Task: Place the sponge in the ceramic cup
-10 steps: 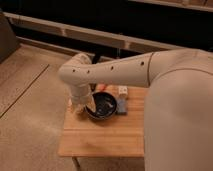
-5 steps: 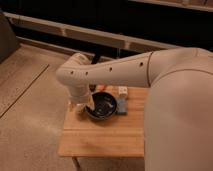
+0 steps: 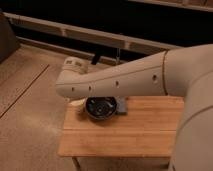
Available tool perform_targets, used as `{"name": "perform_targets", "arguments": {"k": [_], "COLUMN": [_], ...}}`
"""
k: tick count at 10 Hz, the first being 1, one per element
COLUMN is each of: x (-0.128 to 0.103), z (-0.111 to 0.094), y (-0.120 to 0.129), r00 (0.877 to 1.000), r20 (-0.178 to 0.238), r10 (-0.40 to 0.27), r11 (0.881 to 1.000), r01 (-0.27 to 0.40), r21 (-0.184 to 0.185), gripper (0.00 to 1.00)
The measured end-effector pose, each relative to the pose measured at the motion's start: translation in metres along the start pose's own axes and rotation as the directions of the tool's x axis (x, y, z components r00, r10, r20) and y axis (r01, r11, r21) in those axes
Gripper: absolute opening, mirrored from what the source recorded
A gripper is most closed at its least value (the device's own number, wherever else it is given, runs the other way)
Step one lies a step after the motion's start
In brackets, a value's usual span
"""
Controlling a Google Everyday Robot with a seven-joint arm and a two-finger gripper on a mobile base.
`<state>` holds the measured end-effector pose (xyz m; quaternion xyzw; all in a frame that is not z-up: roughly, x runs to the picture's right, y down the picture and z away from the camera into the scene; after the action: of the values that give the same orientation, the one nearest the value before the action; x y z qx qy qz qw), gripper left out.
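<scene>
Blue-grey block (image 3: 121, 105) on wooden table (image 3: 145, 132), just beside dark bowl (image 3: 101, 108), at its 3 o'clock. White sponge likely lies inside ceramic cup, which arm (image 3: 115, 82) likely hides.
Step, likely: draw back up from cup, sponge released.
Next: move away from cup.
Block looks small, flat.
Hidden gripper under arm, near bowl's 10 o'clock; fingers wide apart, sponge not held.

The arm (image 3: 120, 80) is covering the back edge of the table (image 3: 125, 137) and the far rim of the dark bowl (image 3: 101, 109). The gripper is hiding under the arm's bend at the table's back left corner; a pale patch (image 3: 76, 104) there is perhaps its wrist or the ceramic cup. Most of a blue-grey block is showing beside the bowl. The right edge is cropping the robot's body (image 3: 197, 120).
</scene>
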<state>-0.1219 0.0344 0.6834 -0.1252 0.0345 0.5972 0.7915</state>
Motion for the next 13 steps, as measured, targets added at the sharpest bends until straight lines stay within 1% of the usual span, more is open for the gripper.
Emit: {"name": "perform_targets", "arguments": {"k": [2, 3, 4, 5, 6, 7, 8, 9, 10, 11, 12, 13], "x": [0.0, 0.0, -0.004, -0.009, -0.012, -0.014, -0.017, -0.018, -0.019, -0.023, -0.025, -0.033], "z": [0.0, 0.003, 0.008, 0.015, 0.017, 0.018, 0.02, 0.023, 0.027, 0.035, 0.042, 0.041], "y": [0.003, 0.001, -0.013, -0.061, -0.089, -0.118, -0.143, -0.16, -0.167, -0.17, -0.172, -0.175], "r00": [1.0, 1.0, 1.0, 0.997, 0.991, 0.981, 0.963, 0.94, 0.915, 0.868, 0.823, 0.8], "r20": [0.003, -0.001, -0.006, -0.016, -0.016, -0.009, 0.005, 0.021, 0.032, 0.043, 0.046, 0.065], "r10": [-0.007, -0.003, 0.017, 0.08, 0.129, 0.193, 0.268, 0.341, 0.402, 0.494, 0.566, 0.597], "r11": [1.0, 1.0, 1.0, 0.991, 0.98, 0.963, 0.941, 0.918, 0.897, 0.86, 0.821, 0.802], "r01": [0.007, 0.003, -0.017, -0.078, -0.125, -0.188, -0.263, -0.338, -0.401, -0.496, -0.568, -0.598], "r21": [-0.003, 0.003, 0.025, 0.108, 0.153, 0.191, 0.211, 0.206, 0.184, 0.122, 0.056, 0.002], "gripper": [0.65, 0.65, 0.65, 0.65, 0.65, 0.65, 0.65, 0.65, 0.65, 0.65, 0.65, 0.65]}}
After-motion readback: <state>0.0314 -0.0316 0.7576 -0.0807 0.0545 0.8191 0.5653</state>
